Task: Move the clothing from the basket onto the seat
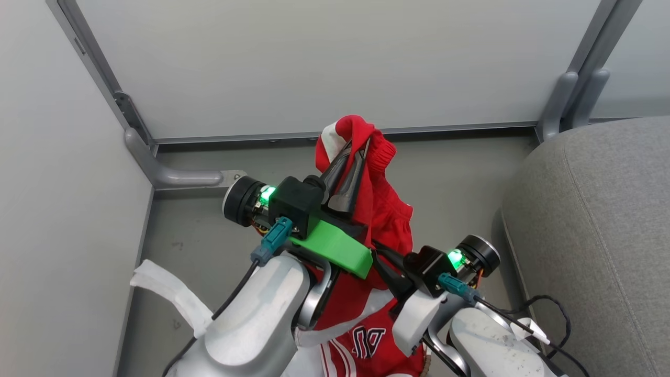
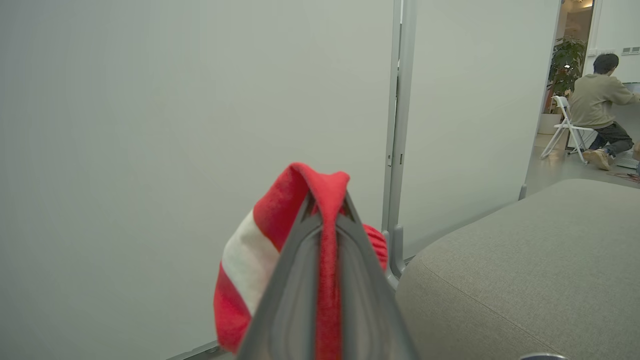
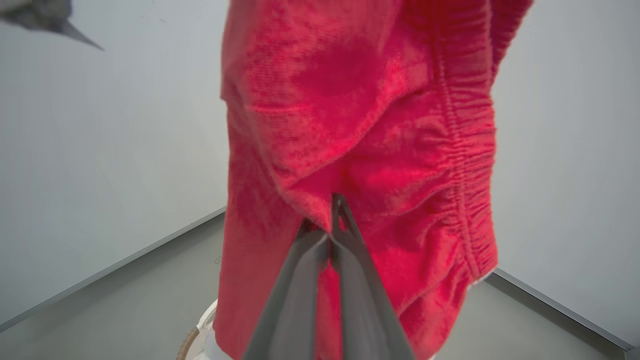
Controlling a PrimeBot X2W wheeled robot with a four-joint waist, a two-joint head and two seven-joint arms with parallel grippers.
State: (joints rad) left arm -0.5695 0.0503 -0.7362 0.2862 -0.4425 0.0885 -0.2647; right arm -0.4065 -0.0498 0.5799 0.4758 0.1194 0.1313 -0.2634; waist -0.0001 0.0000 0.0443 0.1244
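A bright red garment with white trim, the clothing, hangs in the air from my left gripper, which is shut on its top fold. The left wrist view shows red cloth pinched between the fingers of that gripper. Lower down, my right gripper reaches into the hanging cloth. In the right wrist view that gripper is shut, its tips in a fold of the clothing. More red cloth with black letters lies below my arms. A bit of the basket's brown rim shows underneath. The grey seat stands to the right.
White partition walls with grey metal feet close in the back and left. A strip of white tape sticks out from my left arm at the lower left. Beyond the seat, a person sits on a white folding chair in the distance.
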